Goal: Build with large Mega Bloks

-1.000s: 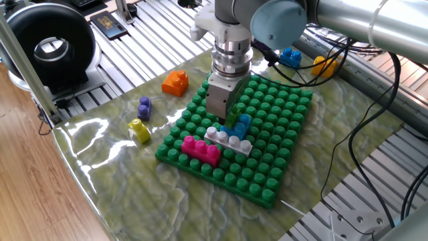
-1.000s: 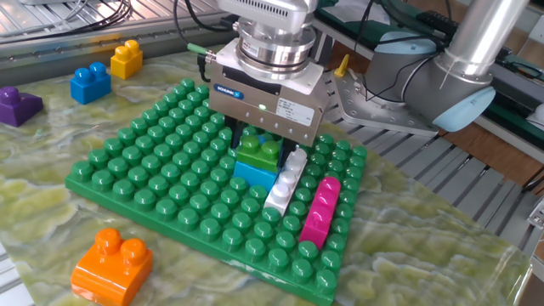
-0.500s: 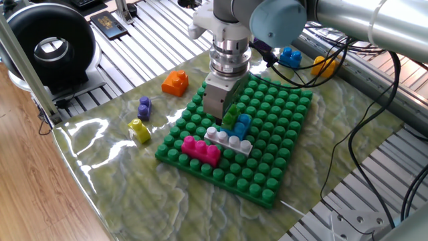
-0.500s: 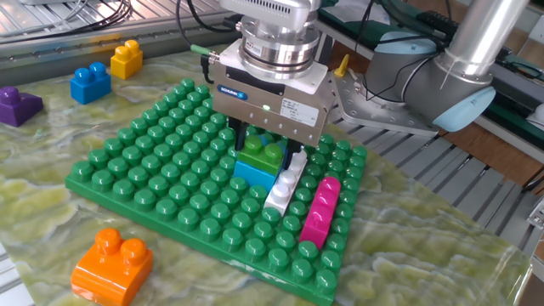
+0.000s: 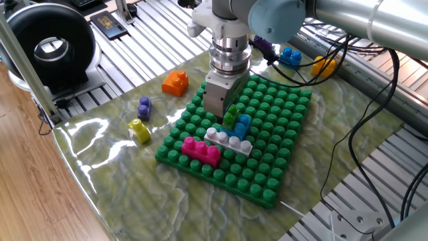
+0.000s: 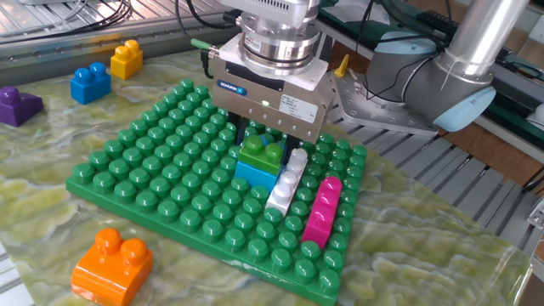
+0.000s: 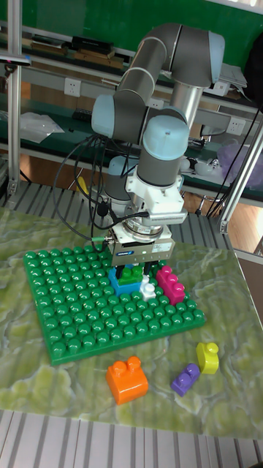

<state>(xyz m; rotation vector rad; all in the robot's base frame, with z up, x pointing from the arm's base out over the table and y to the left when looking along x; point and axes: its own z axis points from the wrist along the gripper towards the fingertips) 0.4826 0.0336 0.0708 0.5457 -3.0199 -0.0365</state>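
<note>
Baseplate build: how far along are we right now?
Done: on the green baseplate sit a magenta brick, a white brick and a light blue brick with a small green brick stacked on it. In hand: nothing clearly; the end effector hovers just above the green brick, grip unclear. Left: loose orange, purple, yellow bricks beside the plate, plus blue and yellow ones farther off.

A slatted metal table (image 5: 114,63) is covered by a glossy, green-marbled sheet (image 5: 134,187). A big square green studded baseplate (image 6: 153,183) lies on the sheet. Loose bricks also rest on the sheet: an orange one (image 6: 110,265), a yellow one (image 5: 139,130) just beside a purple one (image 5: 144,107), and, off past the baseplate's far side, a blue one (image 6: 90,82) beside another yellow one (image 6: 126,58), with another purple one (image 6: 17,105) near them.
</note>
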